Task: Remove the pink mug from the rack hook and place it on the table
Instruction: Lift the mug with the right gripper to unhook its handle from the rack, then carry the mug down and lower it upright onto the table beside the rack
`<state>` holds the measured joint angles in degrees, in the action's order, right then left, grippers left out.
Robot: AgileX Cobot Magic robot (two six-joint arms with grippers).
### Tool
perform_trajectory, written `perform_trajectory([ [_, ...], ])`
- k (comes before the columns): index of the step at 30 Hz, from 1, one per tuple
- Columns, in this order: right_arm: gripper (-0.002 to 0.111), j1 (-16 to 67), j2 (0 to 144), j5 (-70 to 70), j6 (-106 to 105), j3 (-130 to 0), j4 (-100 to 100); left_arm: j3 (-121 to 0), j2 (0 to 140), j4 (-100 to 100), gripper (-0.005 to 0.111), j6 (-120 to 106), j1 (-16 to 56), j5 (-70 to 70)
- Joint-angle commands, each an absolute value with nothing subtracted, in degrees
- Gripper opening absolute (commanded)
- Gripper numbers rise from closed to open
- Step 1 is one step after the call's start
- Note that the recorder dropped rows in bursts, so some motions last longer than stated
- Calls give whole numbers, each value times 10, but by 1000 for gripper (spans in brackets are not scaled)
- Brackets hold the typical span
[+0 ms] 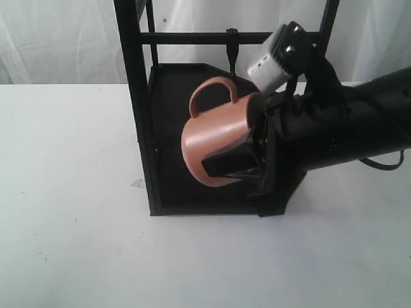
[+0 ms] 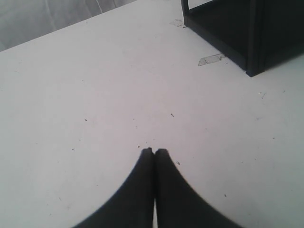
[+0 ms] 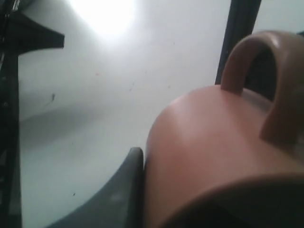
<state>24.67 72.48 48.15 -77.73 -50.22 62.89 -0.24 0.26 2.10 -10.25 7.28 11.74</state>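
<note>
The pink mug point(image 1: 215, 138) hangs tilted in the air in front of the rack's lower shelf, handle up and mouth toward the right arm. My right gripper point(image 1: 247, 157) is shut on the mug's wall, with one black finger point(image 3: 126, 190) pressed on the outside of the mug point(image 3: 213, 142); the other finger is hidden. The handle's loop sits just left of and below the rack hook point(image 1: 232, 56) and appears apart from it. The mug is well above the white table point(image 1: 77, 244). My left gripper point(image 2: 154, 152) is shut and empty over the table point(image 2: 95, 95).
The tall black rack point(image 1: 138, 96) stands at the middle back, and its base corner point(image 2: 237, 33) shows in the left wrist view. A scrap of clear tape point(image 2: 211, 59) lies by that corner. A grey-white camera block point(image 1: 276, 61) on the right arm is close to the crossbar.
</note>
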Motion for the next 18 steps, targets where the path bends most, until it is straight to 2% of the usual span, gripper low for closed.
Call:
perform_trajectory([
  [1,0,247,719,548,-680,-507,521,0,0,24,0,-103,70,121],
  [7,0,247,719,601,-552,-507,392,0,0,24,0,-103,70,121],
  [18,0,247,727,591,-268,-507,38,0,0,24,0,-103,70,121],
])
